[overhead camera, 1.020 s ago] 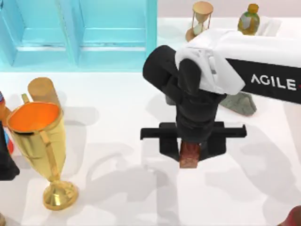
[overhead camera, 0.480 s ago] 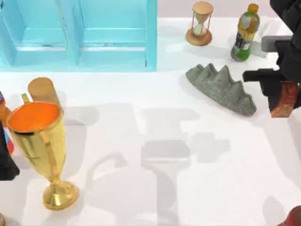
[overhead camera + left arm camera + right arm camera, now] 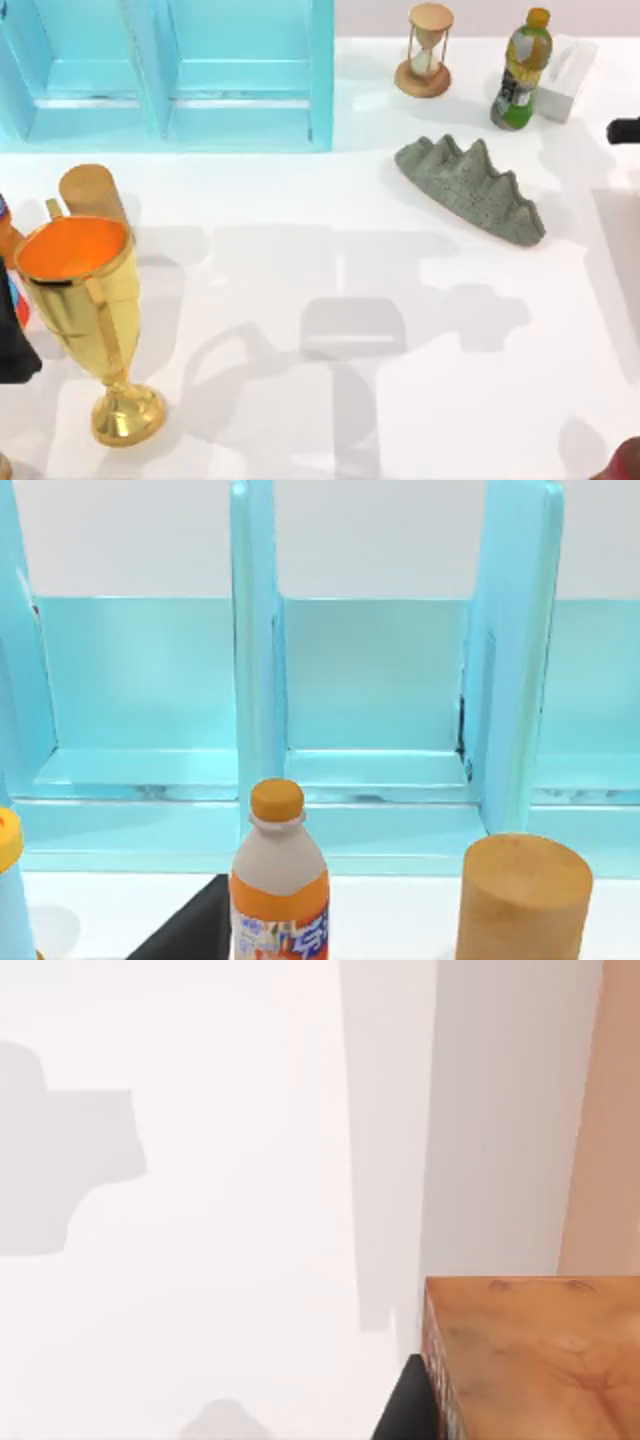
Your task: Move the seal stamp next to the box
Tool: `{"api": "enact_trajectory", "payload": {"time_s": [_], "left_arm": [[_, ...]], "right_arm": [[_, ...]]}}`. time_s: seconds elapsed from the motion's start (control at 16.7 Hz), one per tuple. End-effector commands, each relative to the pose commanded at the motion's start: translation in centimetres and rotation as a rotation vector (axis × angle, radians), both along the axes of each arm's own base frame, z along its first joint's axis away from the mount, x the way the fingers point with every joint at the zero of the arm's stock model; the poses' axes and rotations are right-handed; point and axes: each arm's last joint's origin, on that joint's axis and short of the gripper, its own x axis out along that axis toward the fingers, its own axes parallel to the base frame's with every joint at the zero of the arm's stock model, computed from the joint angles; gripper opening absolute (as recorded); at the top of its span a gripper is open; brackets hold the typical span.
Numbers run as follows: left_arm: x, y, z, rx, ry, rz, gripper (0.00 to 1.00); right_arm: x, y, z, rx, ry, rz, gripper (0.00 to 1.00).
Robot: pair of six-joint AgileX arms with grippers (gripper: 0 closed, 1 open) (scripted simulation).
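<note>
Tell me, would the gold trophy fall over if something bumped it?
Probably yes. The gold trophy has a wide cup on a thin stem above a small round foot, so it looks top-heavy. Its shiny surface may be slippery, and a push near the rim would likely tip it rather than slide it.

So the seal stamp (image 3: 535, 1355) is sitting right up against the jaws, with one dark finger (image 3: 408, 1405) pressing on its side. Its mottled reddish-brown face is showing. Beyond the jaws, the white table (image 3: 220, 1210) is lying pale, with grey shadows falling across it.
</note>
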Motion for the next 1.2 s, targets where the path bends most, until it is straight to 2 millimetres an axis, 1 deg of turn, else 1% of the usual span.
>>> {"api": "enact_trajectory", "payload": {"time_s": [0.12,0.18,0.42,0.54,0.66,0.9,0.96,1.2], "left_arm": [[0.0,0.0,0.0,0.0,0.0,0.0,1.0],[0.0,0.0,0.0,0.0,0.0,0.0,1.0],[0.0,0.0,0.0,0.0,0.0,0.0,1.0],[0.0,0.0,0.0,0.0,0.0,0.0,1.0],[0.0,0.0,0.0,0.0,0.0,0.0,1.0],[0.0,0.0,0.0,0.0,0.0,0.0,1.0],[0.0,0.0,0.0,0.0,0.0,0.0,1.0],[0.0,0.0,0.0,0.0,0.0,0.0,1.0]], "right_arm": [[0.0,0.2,-0.2,-0.002,0.004,0.001,0.0],[0.0,0.6,-0.4,-0.004,0.0,0.003,0.0],[-0.5,4.4,-1.8,-0.011,-0.014,0.05,0.0],[-0.5,4.9,-3.0,-0.01,-0.022,0.055,0.0],[-0.4,4.3,-4.2,-0.007,-0.026,0.049,0.0],[-0.1,0.5,-6.2,-0.002,-0.007,0.002,0.0],[0.0,0.1,-6.4,0.0,-0.001,0.0,0.0],[0.0,0.1,-6.5,0.0,0.0,0.0,0.0]]}}
